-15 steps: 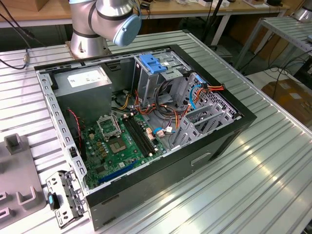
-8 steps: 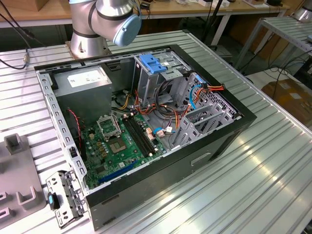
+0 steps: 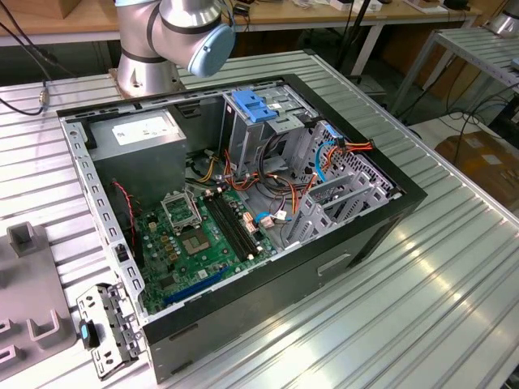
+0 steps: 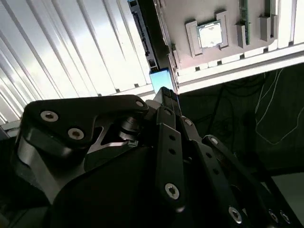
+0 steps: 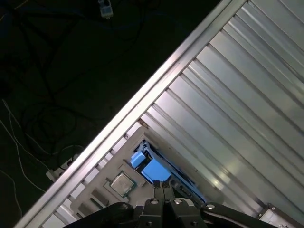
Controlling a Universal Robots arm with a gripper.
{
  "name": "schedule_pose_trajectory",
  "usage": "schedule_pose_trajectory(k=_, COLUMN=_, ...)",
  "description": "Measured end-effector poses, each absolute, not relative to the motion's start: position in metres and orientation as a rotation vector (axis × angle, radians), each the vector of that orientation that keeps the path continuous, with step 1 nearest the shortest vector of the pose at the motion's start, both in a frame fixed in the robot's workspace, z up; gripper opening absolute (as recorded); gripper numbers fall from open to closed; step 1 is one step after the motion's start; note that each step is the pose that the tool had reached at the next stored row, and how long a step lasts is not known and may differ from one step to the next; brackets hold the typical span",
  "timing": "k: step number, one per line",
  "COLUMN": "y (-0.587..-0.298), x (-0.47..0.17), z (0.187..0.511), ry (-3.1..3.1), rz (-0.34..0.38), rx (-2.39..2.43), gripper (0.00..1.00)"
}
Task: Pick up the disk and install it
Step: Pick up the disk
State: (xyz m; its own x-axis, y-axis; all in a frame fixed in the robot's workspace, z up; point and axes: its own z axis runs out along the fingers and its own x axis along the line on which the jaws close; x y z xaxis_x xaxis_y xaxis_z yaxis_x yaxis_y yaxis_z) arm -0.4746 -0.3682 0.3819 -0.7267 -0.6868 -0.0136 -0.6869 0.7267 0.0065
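Worktop point(image 3: 454, 267): ribbed silver metal across most of the exterior view; in both wrist views a dark floor with loose cables lies beyond its edge.
Computer case point(image 3: 268, 296): black, side open, centre of the exterior view, with a green motherboard point(image 3: 195, 243) in its lower left part.
Arm point(image 3: 174, 32): silver with a pale blue cap, top centre of the exterior view.
Grey tray point(image 5: 95, 194): lower left of the first wrist view, at the worktop's edge.
Tool point(image 5: 161, 186): black fingers drawn together, tips meeting at bottom centre of the first wrist view; they pinch nothing.
Disk point(image 5: 153, 170): dark slab in a bright blue carrier, well below the tool tips, on the tray.
Processor chip point(image 5: 122, 183): square, on the tray, just beside the disk.
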Motion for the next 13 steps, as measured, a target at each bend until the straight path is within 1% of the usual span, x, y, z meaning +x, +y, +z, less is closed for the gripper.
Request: schedule_pose_trajectory(k=13, y=-0.3682, x=-0.4746, z=0.3806, ry=2.721, rz=0.018, rx=-1.554, gripper=0.11)
